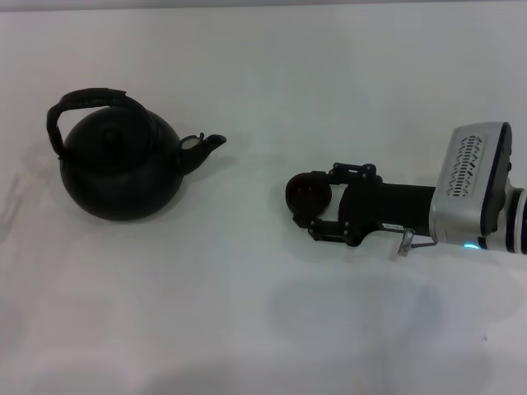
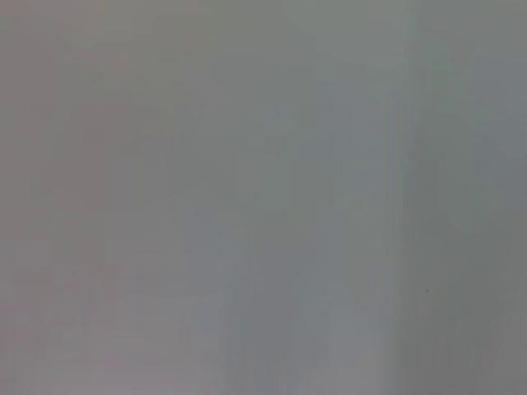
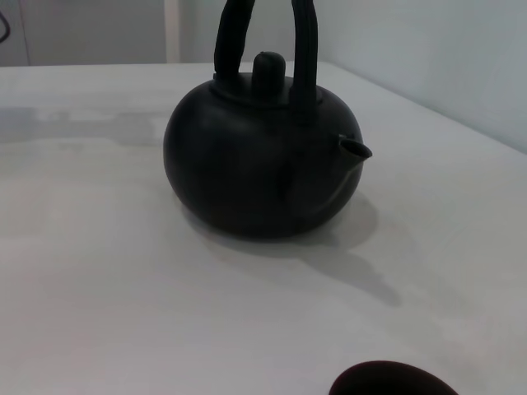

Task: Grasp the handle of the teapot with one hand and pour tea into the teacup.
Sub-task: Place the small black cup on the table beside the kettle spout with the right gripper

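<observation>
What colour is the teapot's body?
Matte black all over, clearest in the right wrist view: teapot.

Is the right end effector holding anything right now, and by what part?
No: the right end effector is open around the teacup, a finger on each side of its rim. The teapot stands untouched; the left end effector is out of view.
</observation>
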Available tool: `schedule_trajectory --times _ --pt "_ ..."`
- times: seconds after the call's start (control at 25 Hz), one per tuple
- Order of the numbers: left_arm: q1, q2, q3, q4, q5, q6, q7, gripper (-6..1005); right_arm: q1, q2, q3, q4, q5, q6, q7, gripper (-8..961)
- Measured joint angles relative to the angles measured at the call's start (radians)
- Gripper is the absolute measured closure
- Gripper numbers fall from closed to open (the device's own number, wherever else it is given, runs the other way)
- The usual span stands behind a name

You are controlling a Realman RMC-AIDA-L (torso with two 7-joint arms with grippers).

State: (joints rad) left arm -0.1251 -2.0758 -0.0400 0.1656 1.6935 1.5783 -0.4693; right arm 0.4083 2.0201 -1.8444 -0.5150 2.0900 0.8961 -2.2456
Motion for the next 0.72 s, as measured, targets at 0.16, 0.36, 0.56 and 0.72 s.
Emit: schedule_trajectory --times 0.16,0.36,0.56,0.72 --pt "-0.002 0.0 0.0 0.0 0.0 0.0 0.0 286 0.003 0.0 0.001 0.003 0.001 -0.005 0.006 154" --pt "-0.003 0.0 0.0 0.0 0.0 0.0 0.0 286 0.004 0.0 0.001 0.004 0.002 -0.007 0.012 108" --pt "-0.002 0.0 0.0 0.0 0.0 0.0 0.0 286 0.004 0.0 0.003 0.002 0.005 -0.01 0.016 95" --pt "-0.002 0.0 0.0 0.0 0.0 0.0 0.0 286 0.007 -0.005 0.008 0.0 0.007 0.011 0.045 93"
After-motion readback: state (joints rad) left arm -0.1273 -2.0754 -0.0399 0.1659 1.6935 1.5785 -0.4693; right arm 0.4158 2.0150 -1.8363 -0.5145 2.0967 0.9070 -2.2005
